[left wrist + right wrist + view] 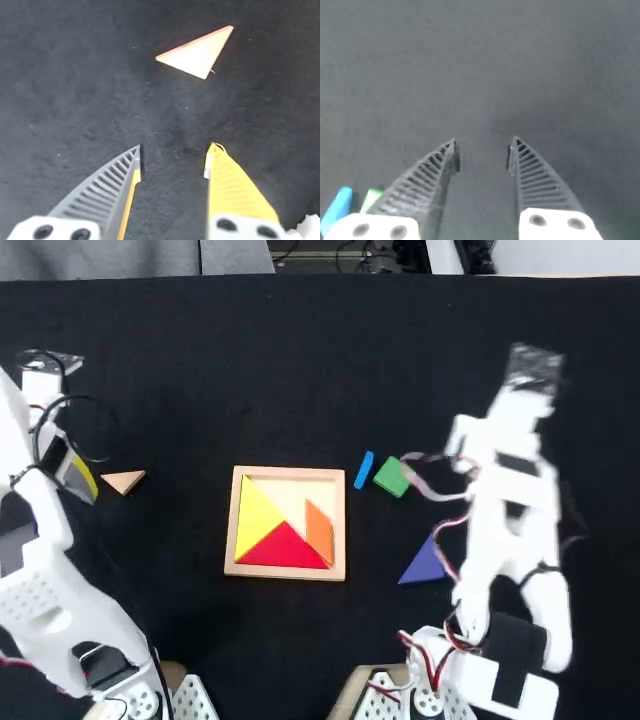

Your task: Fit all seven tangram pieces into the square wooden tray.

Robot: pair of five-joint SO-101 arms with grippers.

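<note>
on the black table [300,360], a purple triangle [424,564] lies near the wooden tray [285,573], which holds a yellow triangle [255,515], red triangle [283,548] and orange piece [318,525]. beyond sit a green square [391,477] and blue piece [363,469]. left gripper [172,152], fingers spread, hovers near a tan triangle [197,52]; right gripper [482,147] also has fingers spread.
</note>
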